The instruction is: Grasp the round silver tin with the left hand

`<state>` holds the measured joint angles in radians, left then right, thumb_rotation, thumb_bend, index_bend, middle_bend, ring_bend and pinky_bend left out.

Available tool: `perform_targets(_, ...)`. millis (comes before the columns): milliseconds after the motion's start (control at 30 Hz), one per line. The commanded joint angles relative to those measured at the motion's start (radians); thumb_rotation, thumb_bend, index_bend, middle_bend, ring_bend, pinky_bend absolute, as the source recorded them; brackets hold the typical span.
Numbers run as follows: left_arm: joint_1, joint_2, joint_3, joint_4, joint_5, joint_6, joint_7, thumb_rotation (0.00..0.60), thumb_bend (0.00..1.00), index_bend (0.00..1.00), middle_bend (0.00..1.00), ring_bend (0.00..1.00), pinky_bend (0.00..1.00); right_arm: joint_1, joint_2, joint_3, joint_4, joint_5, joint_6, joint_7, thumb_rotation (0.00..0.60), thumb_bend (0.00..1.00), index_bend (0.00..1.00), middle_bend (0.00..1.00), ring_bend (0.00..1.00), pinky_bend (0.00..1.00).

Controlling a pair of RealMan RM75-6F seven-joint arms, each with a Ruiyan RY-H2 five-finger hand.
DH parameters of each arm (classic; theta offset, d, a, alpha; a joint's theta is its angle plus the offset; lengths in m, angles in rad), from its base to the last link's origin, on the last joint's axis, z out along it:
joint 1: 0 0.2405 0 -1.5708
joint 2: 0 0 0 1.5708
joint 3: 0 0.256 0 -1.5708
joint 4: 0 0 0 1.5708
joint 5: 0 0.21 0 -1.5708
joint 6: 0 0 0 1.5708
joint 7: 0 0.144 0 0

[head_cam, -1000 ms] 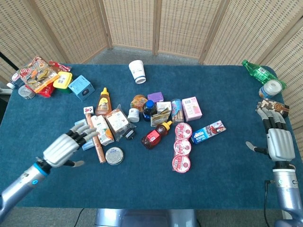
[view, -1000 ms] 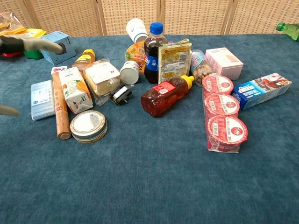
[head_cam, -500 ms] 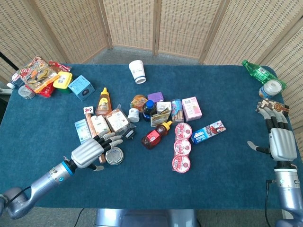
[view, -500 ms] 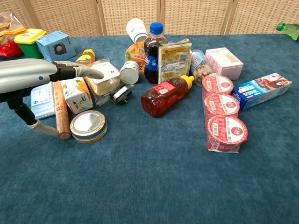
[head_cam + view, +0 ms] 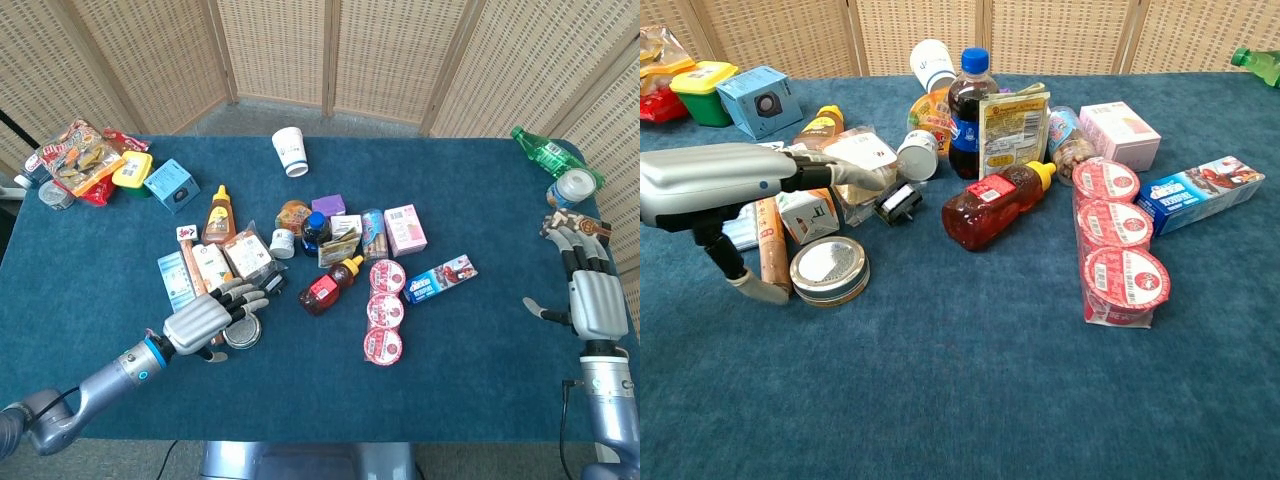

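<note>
The round silver tin [image 5: 829, 269] lies flat on the blue table, front left of the pile; in the head view the tin [image 5: 243, 332] is partly hidden under my fingers. My left hand [image 5: 207, 319] hovers over it, palm down, fingers spread and reaching past it toward the black clip. In the chest view the left hand [image 5: 735, 183] is above and left of the tin, thumb [image 5: 752, 287] hanging beside it, not gripping. My right hand [image 5: 592, 295] stays open at the table's far right edge.
A brown stick [image 5: 768, 254] lies just left of the tin. Behind it are a sandwich pack [image 5: 868, 166], a black clip [image 5: 901, 205] and a honey bottle [image 5: 995, 203]. Three red-lidded cups [image 5: 1117, 252] stand in a row to the right. Snacks crowd the far left corner [image 5: 85, 160].
My left hand has moved right and down, from left of the pile to over the silver tin. The right hand stayed still.
</note>
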<state>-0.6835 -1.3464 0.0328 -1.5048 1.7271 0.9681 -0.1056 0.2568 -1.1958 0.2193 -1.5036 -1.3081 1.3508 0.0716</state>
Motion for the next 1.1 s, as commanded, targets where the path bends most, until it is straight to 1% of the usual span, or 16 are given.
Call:
perform_targets(33, -0.011, -0.008, -0.004, -0.003, -0.009, -0.010, 0.009, 0.600, 0.07, 0.00, 0.00, 0.00, 0.00, 0.000, 0.000, 0.000, 0.000, 0.000, 0.000, -0.001, 0.600, 0.05, 0.09, 0.00, 0.00, 0.00)
perform_targets(433, -0.008, -0.033, 0.020, 0.035, -0.044, -0.017, 0.029, 0.600, 0.07, 0.00, 0.00, 0.00, 0.00, 0.000, 0.000, 0.001, 0.001, 0.001, 0.000, 0.002, 0.600, 0.05, 0.09, 0.00, 0.00, 0.00)
perform_targets(1100, -0.061, -0.048, 0.008, 0.034, -0.096, -0.088, 0.071, 0.600, 0.07, 0.00, 0.00, 0.00, 0.00, -0.001, 0.001, 0.003, 0.000, 0.004, -0.001, 0.005, 0.600, 0.05, 0.09, 0.00, 0.00, 0.00)
